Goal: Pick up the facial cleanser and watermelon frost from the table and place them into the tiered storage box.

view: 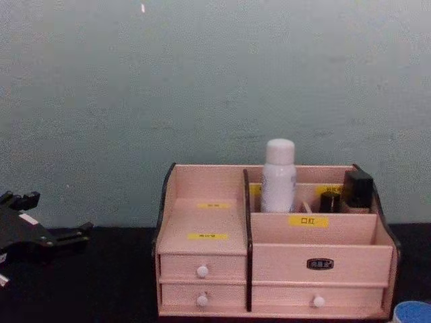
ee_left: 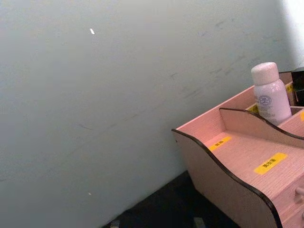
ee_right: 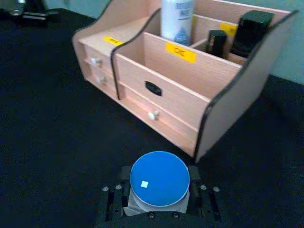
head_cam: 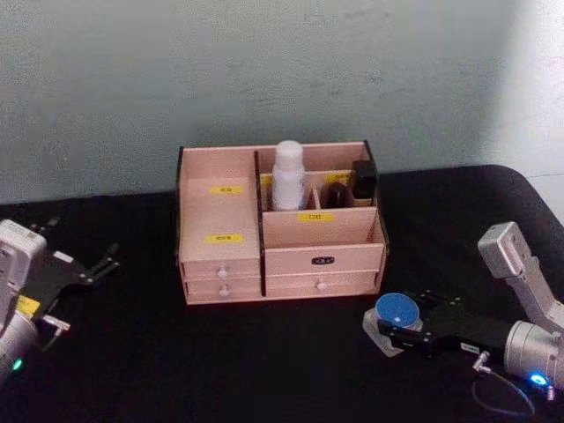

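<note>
The facial cleanser (head_cam: 288, 176) stood upright in a rear compartment of the tiered storage box (head_cam: 207, 211), at centre frame in the head view. Its white cap rose above the partitions, with two small dark bottles (head_cam: 364, 179) in the slots beside it. That half of the task looked done.

The watermelon frost (head_cam: 397, 310) was low in the right of the head view, in front of the box's right corner and apart from it. It sat on the black worktop (head_cam: 264, 361) with its blue lid facing up. The right gripper (ee_right: 159, 192) reached in low and level, its jaws closed against the clear sides of the jar beneath the lid. Holding a squat jar by the body and not the lid seemed meant to keep it upright and stop it slipping. Whether it had left the worktop could not be told.

The open front compartment in front of the yellow label looked the likeliest place for it, being wide and low-walled. Getting there would call for a lift over the front wall.

The left gripper (head_cam: 81, 245) rested at the lower left, jaws open and empty, well clear of the box.
</note>
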